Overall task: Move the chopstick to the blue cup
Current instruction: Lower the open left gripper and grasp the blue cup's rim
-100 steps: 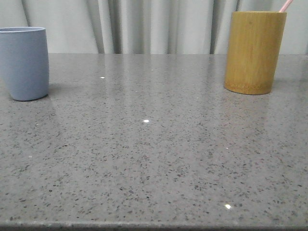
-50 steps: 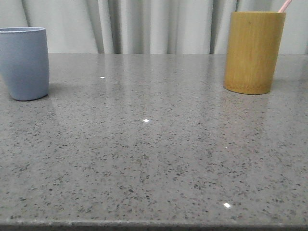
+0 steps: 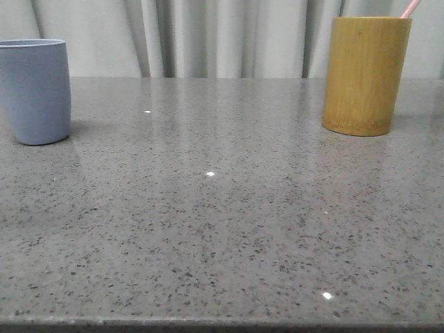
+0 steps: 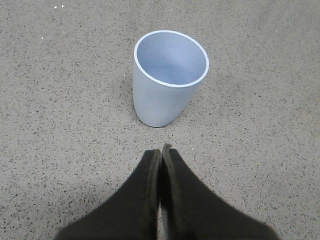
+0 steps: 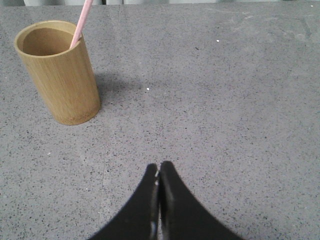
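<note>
Opening step, nothing grasped yet. Thin, straight, pale pink chopstick (image 5: pixel 81 22) standing in tall yellow-brown bamboo cylinder holder (image 5: pixel 59 72), leaning on the rim, upper end poking out above it. In front view, holder at about 2 o'clock on the speckled grey stone worktop (image 3: pixel 222 208); matte pale greyish-blue tapered tumbler, the blue cup (image 3: pixel 35 90), at about 10 o'clock, well apart from the holder. Cup upright, interior bare as seen from left wrist view.

Right claw (image 5: pixel 159 172): fingers pressed together, holding nothing, above bare worktop, holder ahead and off to one side. Left claw (image 4: pixel 160 156): fingers likewise together, holding nothing, poised just short of the blue cup, not touching it.

Judged step: approach to the chopstick, not begun in earnest.

Next move calls for: parting the right claw's fingers, bringing them up to the exposed length of the stick above the holder rim, closing on it without nudging the holder. Then a lift high enough to clear the rim, since the stick is longer than the holder is tall. Thin, smooth stick, likely to pivot or slip in the grip.
</note>
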Available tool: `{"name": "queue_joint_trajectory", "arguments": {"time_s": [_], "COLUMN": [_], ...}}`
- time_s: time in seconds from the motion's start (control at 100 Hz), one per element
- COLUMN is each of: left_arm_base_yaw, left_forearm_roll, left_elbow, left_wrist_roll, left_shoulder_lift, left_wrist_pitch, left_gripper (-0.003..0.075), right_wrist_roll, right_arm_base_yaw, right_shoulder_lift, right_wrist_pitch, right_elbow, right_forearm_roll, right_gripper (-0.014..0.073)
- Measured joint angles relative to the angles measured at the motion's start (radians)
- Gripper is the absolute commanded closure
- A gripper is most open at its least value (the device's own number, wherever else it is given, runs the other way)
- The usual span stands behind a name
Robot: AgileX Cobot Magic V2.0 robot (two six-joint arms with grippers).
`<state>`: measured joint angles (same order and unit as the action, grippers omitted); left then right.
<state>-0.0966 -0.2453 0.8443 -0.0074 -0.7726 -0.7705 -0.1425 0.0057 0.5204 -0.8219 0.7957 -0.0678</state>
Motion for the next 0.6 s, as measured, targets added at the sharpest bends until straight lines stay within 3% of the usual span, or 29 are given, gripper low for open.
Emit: {"name": "queue_joint_trajectory", "arguments": {"time_s": [0.1, 0.25, 0.32, 0.4, 0.6], "left_arm_base_yaw": [0.0, 0.0, 0.0, 0.0, 0.0], "left_forearm_roll": [0.0, 0.0, 0.0, 0.0, -0.002], "left_elbow": [0.0, 0.0, 0.0, 0.0, 0.0], "left_wrist_roll": [0.0, 0.0, 0.007, 0.013, 0.019], "left_shoulder_lift": [0.0, 0.0, 0.0, 0.0, 0.0], "left_wrist_pitch": [0.0, 0.0, 0.0, 0.0, 0.032], "left_gripper": [0.0596, 0.0219, 0.0114, 0.0102, 0.0155], "right_wrist_roll": [0.0, 0.0, 0.0, 0.0, 0.0], "right_arm_base_yaw": [0.0, 0.0, 0.0, 0.0, 0.0], "right_shoulder_lift": [0.0, 0.0, 0.0, 0.0, 0.0], "right_wrist_pitch": [0.0, 0.002, 0.012, 0.028, 0.045], "right_elbow": [0.0, 0.0, 0.0, 0.0, 0.0], "right_forearm_roll": [0.0, 0.002, 0.002, 0.002, 0.002], "right_gripper": [0.0505, 0.017, 0.0055, -0.0001, 0.0002]}}
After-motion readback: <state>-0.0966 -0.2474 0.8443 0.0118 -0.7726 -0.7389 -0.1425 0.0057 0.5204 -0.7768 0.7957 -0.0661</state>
